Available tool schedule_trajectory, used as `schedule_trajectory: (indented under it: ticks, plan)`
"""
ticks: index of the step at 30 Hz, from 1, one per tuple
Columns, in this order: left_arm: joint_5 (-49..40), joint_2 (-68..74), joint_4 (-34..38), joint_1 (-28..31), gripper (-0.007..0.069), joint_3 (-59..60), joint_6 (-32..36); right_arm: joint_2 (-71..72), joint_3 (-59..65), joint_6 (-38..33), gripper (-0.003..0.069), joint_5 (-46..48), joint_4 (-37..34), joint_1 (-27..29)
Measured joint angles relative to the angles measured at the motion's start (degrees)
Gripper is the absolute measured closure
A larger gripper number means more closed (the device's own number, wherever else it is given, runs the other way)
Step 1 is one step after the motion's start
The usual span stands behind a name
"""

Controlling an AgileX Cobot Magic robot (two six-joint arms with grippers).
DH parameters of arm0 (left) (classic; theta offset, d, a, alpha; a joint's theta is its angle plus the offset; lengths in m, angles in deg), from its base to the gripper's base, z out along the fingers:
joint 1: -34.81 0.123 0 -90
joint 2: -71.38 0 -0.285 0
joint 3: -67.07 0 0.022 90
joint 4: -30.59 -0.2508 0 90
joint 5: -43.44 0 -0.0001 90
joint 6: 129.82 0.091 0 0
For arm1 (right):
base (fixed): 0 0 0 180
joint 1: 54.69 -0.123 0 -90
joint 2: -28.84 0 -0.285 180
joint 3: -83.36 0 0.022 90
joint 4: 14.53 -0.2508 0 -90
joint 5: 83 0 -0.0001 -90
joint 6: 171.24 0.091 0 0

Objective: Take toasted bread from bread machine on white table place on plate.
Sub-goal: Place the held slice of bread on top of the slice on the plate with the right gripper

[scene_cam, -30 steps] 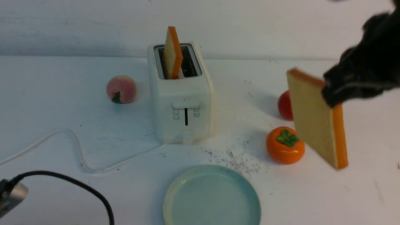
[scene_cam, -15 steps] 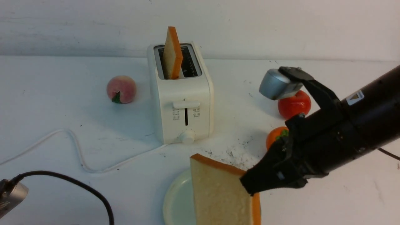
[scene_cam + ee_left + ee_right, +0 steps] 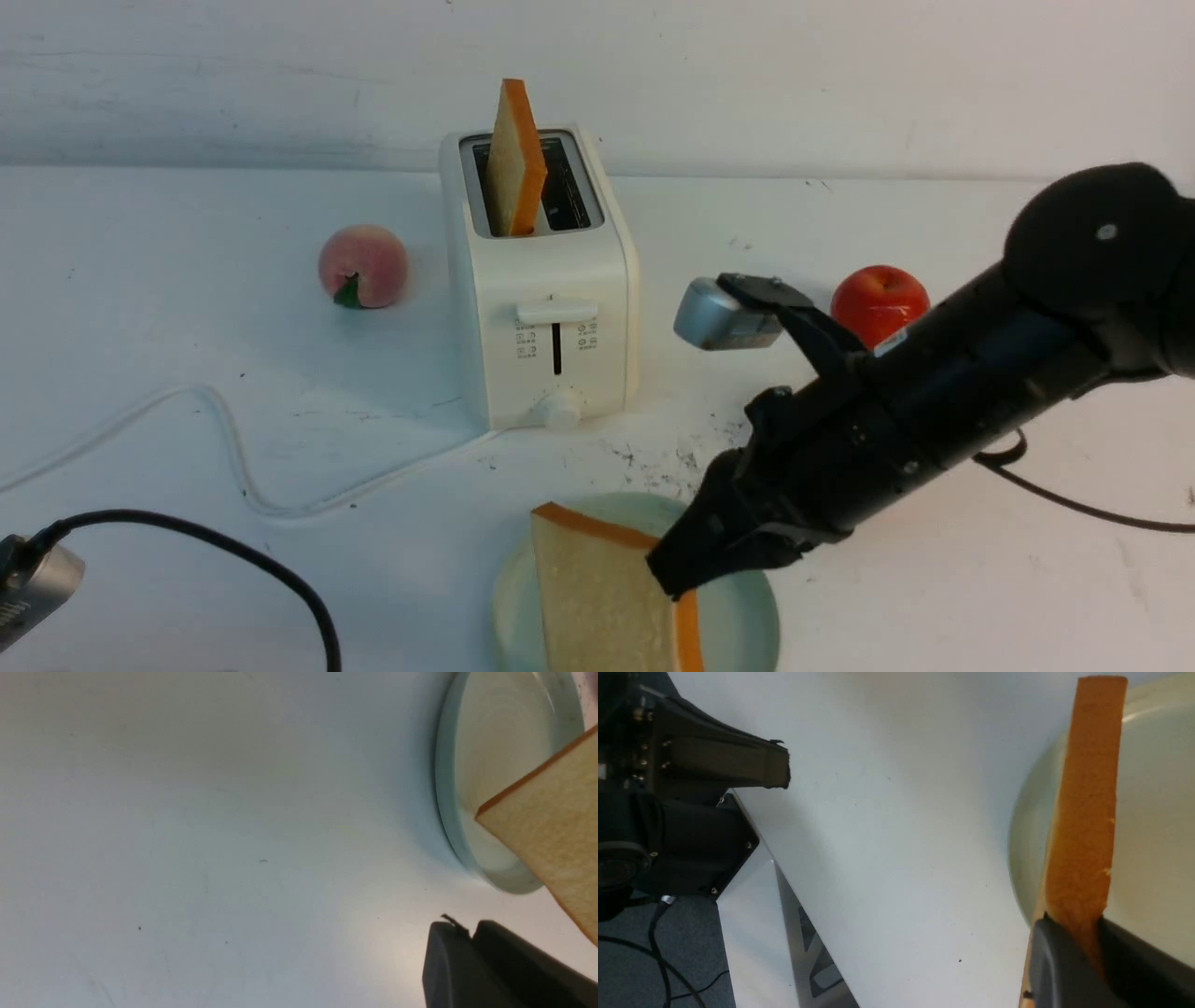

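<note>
My right gripper (image 3: 674,571) is shut on one slice of toasted bread (image 3: 597,602), pinching its orange crust edge (image 3: 1087,812) between the jaws (image 3: 1073,926). The slice stands nearly upright over the pale blue-green plate (image 3: 747,597) at the front of the white table (image 3: 187,308); I cannot tell whether it touches the plate. A second slice (image 3: 513,159) sticks up from the left slot of the bread machine (image 3: 546,308). My left gripper (image 3: 472,933) is shut and empty, low beside the plate's rim (image 3: 444,788).
A peach (image 3: 362,266) lies left of the bread machine and a red apple (image 3: 878,301) right of it, behind my right arm. The white cord (image 3: 233,448) snakes over the front left. The table's near edge (image 3: 752,826) shows beside my left gripper (image 3: 782,767).
My right arm has swung the slice from high on the right down and leftward to the plate, then a little lower and further left. The left gripper stays put.
</note>
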Motion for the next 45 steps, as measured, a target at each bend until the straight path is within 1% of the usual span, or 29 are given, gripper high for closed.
schedule_trajectory:
  ticks: [5, 10, 15, 19, 22, 25, 26, 27, 30, 35, 36, 37, 41, 45]
  plan:
    - [0.02, 0.00, 0.00, 0.00, 0.0556, 0.00, 0.00, -2.61, 0.00, -0.01, 0.0599, -0.11, -1.42, 0.00]
    - [0.02, 0.00, 0.00, 0.00, 0.0549, 0.00, 0.00, -3.34, 0.00, -0.19, 0.0599, -1.03, -0.83, 0.00]
    - [0.02, 0.00, 0.00, 0.00, 0.0539, 0.00, 0.00, -3.73, 0.00, -0.18, 0.0600, -3.18, 3.42, 0.00]
    - [0.02, 0.00, 0.00, 0.00, 0.0536, 0.00, 0.00, -3.77, 0.00, -0.18, 0.0599, -4.57, 5.53, 0.00]
    - [0.02, 0.00, 0.00, 0.00, 0.0536, 0.00, 0.00, -3.79, 0.00, -0.18, 0.0591, -6.11, 7.01, 0.00]
    - [0.02, 0.00, 0.00, 0.00, 0.0536, 0.00, 0.00, -3.86, 0.00, -0.18, 0.0558, -8.60, 8.17, 0.00]
    - [0.02, 0.00, 0.00, 0.00, 0.0536, 0.00, 0.00, -3.93, 0.00, -0.18, 0.0558, -8.74, 8.26, 0.00]
    - [0.02, 0.00, 0.00, 0.00, 0.0536, 0.00, 0.00, -4.32, 0.00, -0.18, 0.0521, -10.31, 8.59, 0.00]
    - [0.02, 0.00, 0.00, 0.00, 0.0536, 0.00, 0.00, -5.01, 0.00, -0.12, 0.0448, -11.53, 8.83, 0.00]
    - [0.02, 0.00, 0.00, 0.00, 0.0536, 0.00, 0.00, -6.24, 0.00, -0.07, 0.0297, -11.68, 8.95, 0.00]
    - [0.02, 0.00, 0.00, 0.00, 0.0536, 0.00, 0.00, -6.24, 0.00, -0.07, 0.0297, -11.68, 8.95, 0.00]
    - [0.02, 0.00, 0.00, 0.00, 0.0536, 0.00, 0.00, -6.32, 0.00, -0.07, 0.0261, -11.68, 8.95, 0.00]
    - [0.02, 0.00, 0.00, 0.00, 0.0535, 0.00, 0.00, -6.32, 0.00, 0.07, 0.0204, -11.68, 9.07, 0.00]
    - [0.02, 0.00, 0.00, 0.00, 0.0533, 0.00, 0.00, -6.32, 0.00, 0.19, 0.0188, -11.85, 9.88, 0.00]
